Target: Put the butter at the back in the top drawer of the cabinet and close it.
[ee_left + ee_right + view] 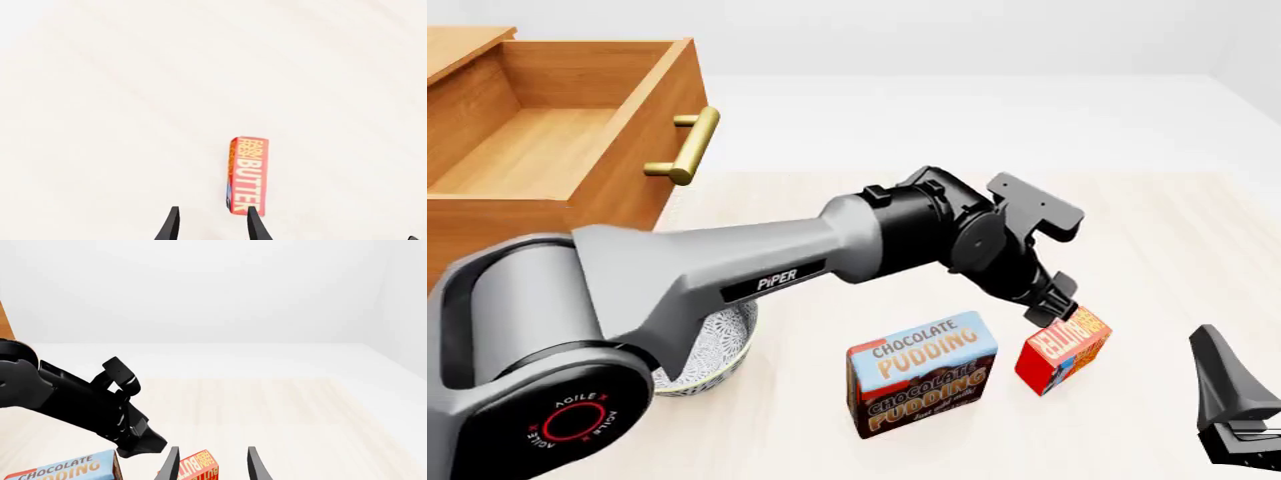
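My left claw [1054,305] hangs just above the butter [1064,353], with its fingers spread and gripping nothing. The butter sits on the pale surface [1148,250], just beside the pudding box [922,373]. My right claw [212,465] is spread too, near the butter. The top drawer [554,130] of the cabinet [467,240] is pulled out.

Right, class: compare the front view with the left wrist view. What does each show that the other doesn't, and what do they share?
Only the front view shows the cabinet with its top drawer pulled open, the Chocolate Pudding box, a patterned bowl, and the left arm reaching in. Only the left wrist view shows the butter's full BUTTER label. Both show the butter lying on the pale table.
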Controlling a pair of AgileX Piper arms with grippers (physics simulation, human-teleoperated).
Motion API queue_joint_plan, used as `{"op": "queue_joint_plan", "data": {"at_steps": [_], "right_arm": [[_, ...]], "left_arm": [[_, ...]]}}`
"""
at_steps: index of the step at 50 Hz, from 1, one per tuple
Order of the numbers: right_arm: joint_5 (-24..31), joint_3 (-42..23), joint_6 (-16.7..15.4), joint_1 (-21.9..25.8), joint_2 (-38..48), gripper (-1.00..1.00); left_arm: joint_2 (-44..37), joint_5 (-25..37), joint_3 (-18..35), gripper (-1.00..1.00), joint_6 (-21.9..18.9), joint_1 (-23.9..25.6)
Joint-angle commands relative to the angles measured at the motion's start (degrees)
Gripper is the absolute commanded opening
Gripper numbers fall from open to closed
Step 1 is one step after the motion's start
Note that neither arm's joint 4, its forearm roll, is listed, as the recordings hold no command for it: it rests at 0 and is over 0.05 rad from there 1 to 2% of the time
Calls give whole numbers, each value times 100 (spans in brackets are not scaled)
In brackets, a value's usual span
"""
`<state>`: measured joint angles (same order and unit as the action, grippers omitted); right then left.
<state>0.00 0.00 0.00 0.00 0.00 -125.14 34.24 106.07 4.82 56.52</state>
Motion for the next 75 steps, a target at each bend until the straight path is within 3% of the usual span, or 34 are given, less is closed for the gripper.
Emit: {"op": "queue_joint_plan", "data": {"at_steps": [1, 75], "right_arm": [[0, 0, 0, 0, 0, 100], [0, 0, 0, 0, 0, 100]], "left_arm": [[-197, 9, 110, 100, 74, 91], [-1047, 243, 859, 100, 322, 496]]}}
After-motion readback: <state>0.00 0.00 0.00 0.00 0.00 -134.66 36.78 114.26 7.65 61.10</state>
